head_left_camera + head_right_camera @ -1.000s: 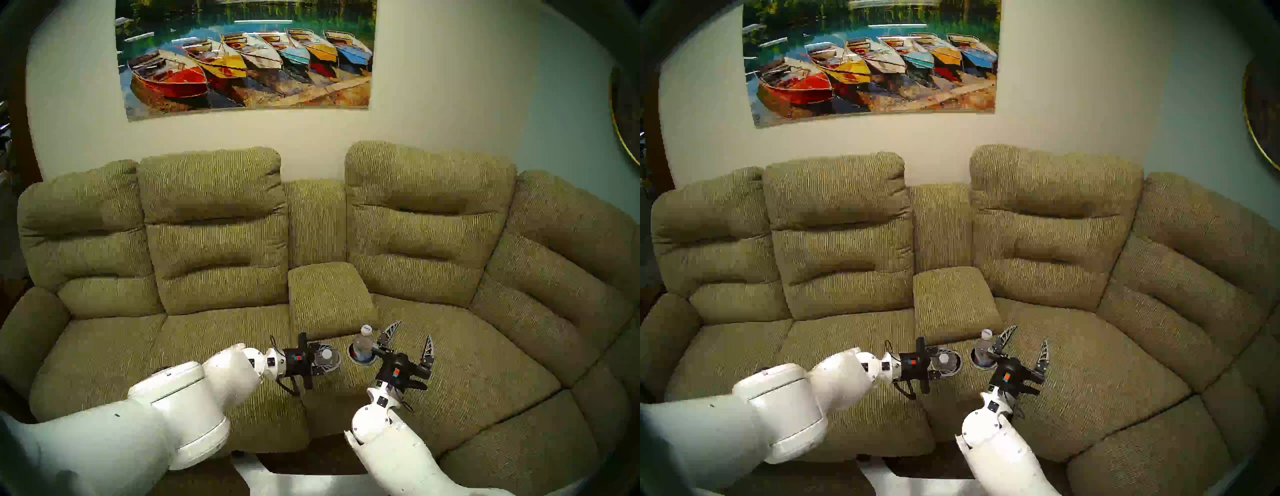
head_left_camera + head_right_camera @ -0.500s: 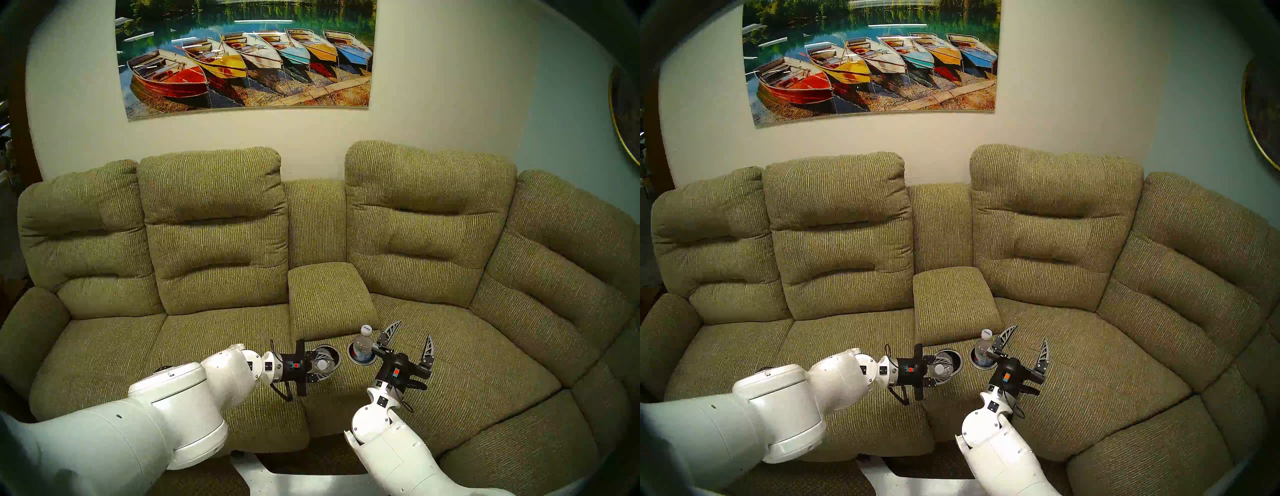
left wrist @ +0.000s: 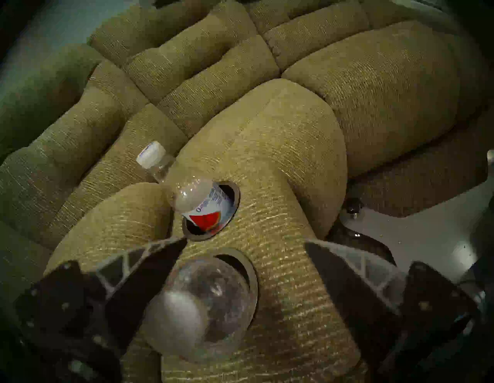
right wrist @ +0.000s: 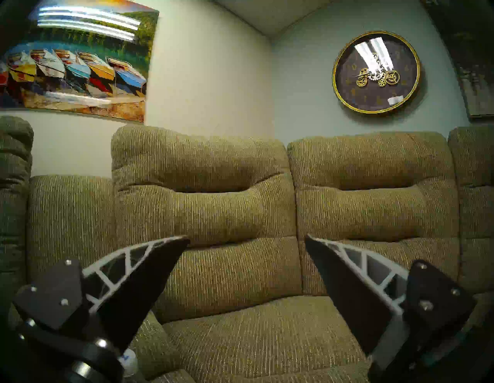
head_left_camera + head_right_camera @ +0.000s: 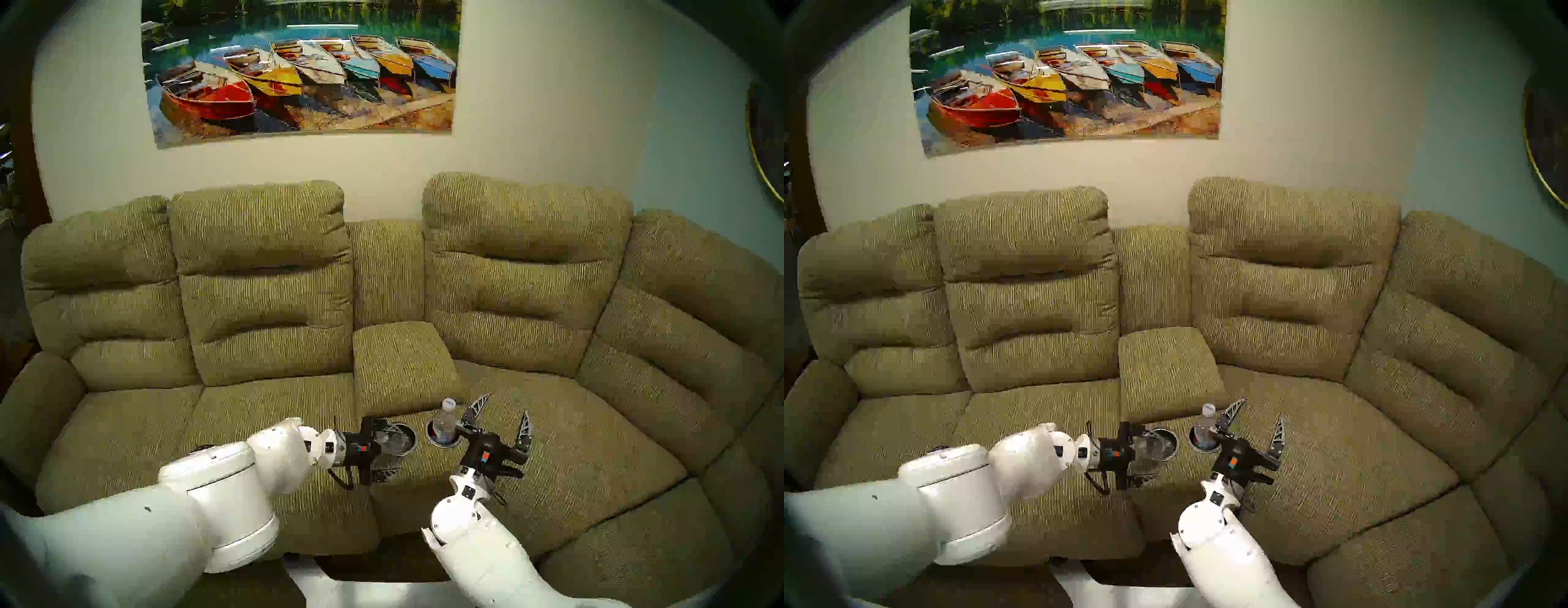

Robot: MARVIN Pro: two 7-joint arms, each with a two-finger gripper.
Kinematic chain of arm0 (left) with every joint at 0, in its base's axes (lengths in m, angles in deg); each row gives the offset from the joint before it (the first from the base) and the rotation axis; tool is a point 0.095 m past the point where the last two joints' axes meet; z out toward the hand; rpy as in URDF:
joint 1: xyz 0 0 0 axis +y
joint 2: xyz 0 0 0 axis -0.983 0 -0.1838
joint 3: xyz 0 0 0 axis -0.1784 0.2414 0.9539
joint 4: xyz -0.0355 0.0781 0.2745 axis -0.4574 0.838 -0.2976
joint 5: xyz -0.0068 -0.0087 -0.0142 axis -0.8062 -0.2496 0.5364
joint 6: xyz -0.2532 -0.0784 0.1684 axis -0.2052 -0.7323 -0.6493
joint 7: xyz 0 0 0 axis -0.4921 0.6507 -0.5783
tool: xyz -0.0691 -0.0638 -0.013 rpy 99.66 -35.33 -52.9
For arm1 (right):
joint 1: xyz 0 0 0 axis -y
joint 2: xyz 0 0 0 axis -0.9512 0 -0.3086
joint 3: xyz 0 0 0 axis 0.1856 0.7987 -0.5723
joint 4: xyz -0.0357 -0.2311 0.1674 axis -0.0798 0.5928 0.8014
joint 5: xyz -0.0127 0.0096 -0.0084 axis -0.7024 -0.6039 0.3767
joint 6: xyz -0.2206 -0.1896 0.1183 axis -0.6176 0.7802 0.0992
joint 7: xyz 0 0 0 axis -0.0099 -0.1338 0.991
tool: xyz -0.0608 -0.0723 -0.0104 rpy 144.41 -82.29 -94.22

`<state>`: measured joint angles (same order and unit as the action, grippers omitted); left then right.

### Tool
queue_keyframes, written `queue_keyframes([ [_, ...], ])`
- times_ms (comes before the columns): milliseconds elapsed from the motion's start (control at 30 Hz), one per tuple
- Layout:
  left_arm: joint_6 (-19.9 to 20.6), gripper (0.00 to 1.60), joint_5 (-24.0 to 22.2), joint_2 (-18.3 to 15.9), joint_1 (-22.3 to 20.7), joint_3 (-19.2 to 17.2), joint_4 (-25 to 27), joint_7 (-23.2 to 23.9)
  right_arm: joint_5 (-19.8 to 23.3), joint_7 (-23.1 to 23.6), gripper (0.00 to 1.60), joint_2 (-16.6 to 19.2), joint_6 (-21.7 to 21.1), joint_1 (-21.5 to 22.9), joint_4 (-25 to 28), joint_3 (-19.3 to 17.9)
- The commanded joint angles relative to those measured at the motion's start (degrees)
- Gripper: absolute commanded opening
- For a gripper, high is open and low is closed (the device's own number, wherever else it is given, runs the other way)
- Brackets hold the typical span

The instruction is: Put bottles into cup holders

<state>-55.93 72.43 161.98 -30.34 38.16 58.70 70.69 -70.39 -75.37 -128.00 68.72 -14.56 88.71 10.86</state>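
Observation:
A clear bottle (image 5: 392,441) stands in the left cup holder (image 5: 412,441) of the sofa console, its label hidden in the well. My left gripper (image 5: 399,450) is open, its fingers spread to either side of this bottle (image 3: 203,307). The second bottle (image 5: 445,424), with a white cap and a blue-white-red label (image 3: 203,203), stands in the right cup holder (image 5: 441,443). My right gripper (image 5: 505,405) is open and empty, just right of that bottle. Its wrist view (image 4: 247,238) shows only sofa between the fingers.
The padded console armrest (image 5: 403,365) rises right behind the cup holders. Olive sofa seats (image 5: 572,446) lie to both sides. A boat painting (image 5: 301,72) and a round clock (image 4: 375,72) hang on the walls. Floor (image 3: 427,235) shows in front of the sofa.
My left gripper has lowered the bottle into the left cup holder, opened and let it go, drawing back slightly. The right arm and its bottle have not moved.

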Motion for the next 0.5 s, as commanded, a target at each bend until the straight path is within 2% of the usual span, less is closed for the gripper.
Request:
queue_keyframes([
  [0,1.23,1.56,0.33,0.01,-0.5,0.17,0.5,-1.15,0.03,-0.02,1.6,0.02,0.11,0.31,0.67,-0.07],
  [33,1.45,1.6,0.45,0.0,-0.51,0.25,0.5,-1.34,0.03,-0.02,1.6,0.02,0.11,0.3,0.68,-0.07],
  [467,2.22,1.6,1.37,-0.28,-1.47,0.5,1.21,-3.77,0.04,0.0,1.6,0.03,0.14,0.28,0.82,-0.08],
])
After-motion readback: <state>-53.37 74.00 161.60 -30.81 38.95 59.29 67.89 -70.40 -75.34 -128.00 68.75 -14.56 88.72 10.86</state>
